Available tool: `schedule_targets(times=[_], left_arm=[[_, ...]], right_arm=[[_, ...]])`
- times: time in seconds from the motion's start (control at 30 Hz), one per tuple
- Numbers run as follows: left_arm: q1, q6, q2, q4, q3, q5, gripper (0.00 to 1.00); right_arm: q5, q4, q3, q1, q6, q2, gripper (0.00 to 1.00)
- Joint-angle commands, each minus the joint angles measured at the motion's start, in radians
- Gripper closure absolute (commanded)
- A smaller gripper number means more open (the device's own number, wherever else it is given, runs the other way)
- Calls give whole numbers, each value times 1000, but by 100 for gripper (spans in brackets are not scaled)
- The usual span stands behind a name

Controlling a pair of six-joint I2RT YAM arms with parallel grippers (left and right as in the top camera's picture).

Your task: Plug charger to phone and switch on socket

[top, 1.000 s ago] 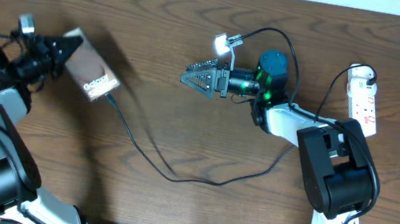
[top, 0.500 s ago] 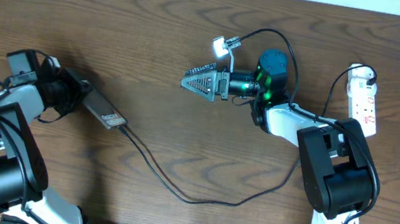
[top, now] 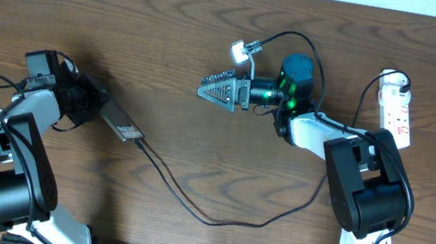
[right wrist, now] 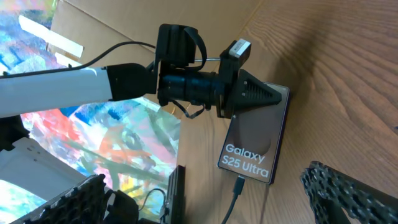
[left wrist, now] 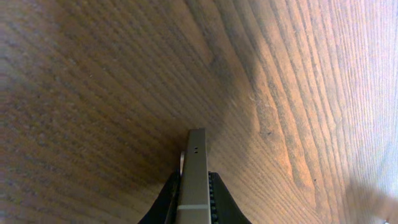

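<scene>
**Brown wood, black cable: phone wired, socket left to switch**

Dark and slab-like, the flat brown-black phone (top: 120, 124) with white "Galaxy S25 Ultra" lettering sits at the left of the wooden table (top: 216, 18). The left gripper (top: 103, 111) pinches it by its flat front and back faces, turned up on edge. Whether its lower edge touches the wood cannot be told.

The long thin black charger (top: 212, 219) looks already seated: its small plug tip (right wrist: 239, 185) meets the phone's bottom end. From there the cable sags across the table and rises toward the narrow white oblong socket (top: 397, 104) at the far right.

The right gripper (top: 208, 91) hovers mid-table with its jaws spread and empty, well apart from the socket.

Judged from here, the risks are these:
- If the left arm pulls the phone further from the socket, the slack cable could go taut and tug the tip out.
- The narrow pinch on a smooth slab could let the phone twist or drop.
- The right arm must swing back toward the socket, and the cable beside it could snag.

No container is in view, so nothing is held in one.
</scene>
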Motion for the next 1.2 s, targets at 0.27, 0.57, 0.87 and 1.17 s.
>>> schedule_targets(times=[0.27, 0.57, 0.87, 1.17], left_arm=[[-3, 26, -4, -39, 6, -60, 64], [-3, 29, -4, -80, 6, -61, 48], [3, 40, -10, -119, 6, -61, 28], [25, 191, -257, -132, 6, 142, 12]], right_arm=[[-17, -43, 17, 1, -48, -9, 1], [-17, -44, 17, 1, -48, -9, 1], [-21, -45, 17, 1, -47, -9, 1], [73, -182, 17, 0, -47, -9, 1]])
